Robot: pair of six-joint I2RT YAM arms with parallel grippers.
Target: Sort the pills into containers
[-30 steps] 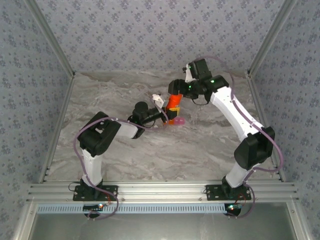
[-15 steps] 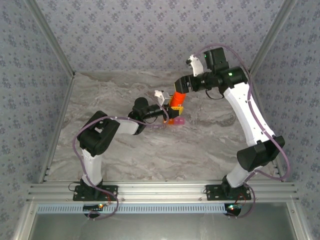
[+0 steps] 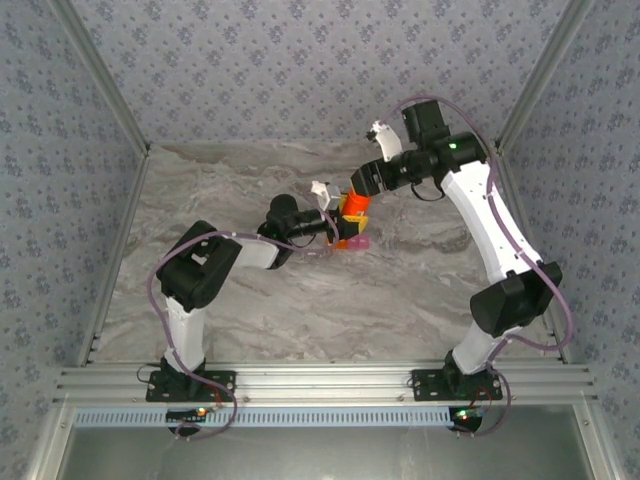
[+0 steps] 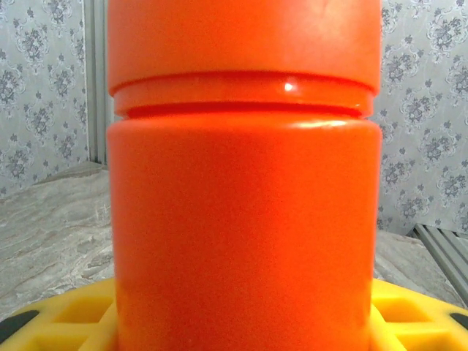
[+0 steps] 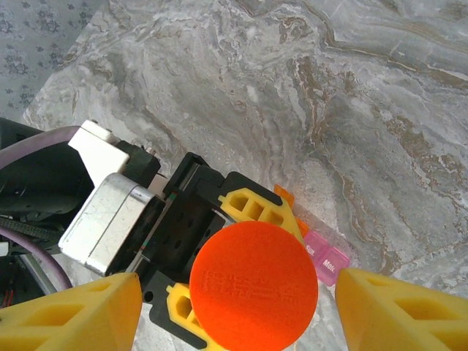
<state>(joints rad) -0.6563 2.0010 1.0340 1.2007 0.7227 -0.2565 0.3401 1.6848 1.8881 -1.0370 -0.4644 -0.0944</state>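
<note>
Left pincer (image 3: 340,216): closed about halfway on the body of the orange bottle (image 4: 245,219), one yellow finger each side, holding it upright, cap (image 5: 254,285) still on.

Pill box (image 5: 322,252): lies on the marble table (image 3: 250,300) at 5 o'clock of the bottle in the top view, just beside its base. The pink cell is plain; the orange cell (image 5: 287,197) is partly hidden by the left pincer. Whether its lids are up cannot be told.

Right pincer (image 5: 238,311): above the cap, jaws wide apart and holding nothing, a gap on either side.

Judgement: the step is uncapping. Centre the right jaws on the cap, lower until they bracket its rim, close squarely, then twist while the left grip stays firm and upright, so nothing spills.
</note>
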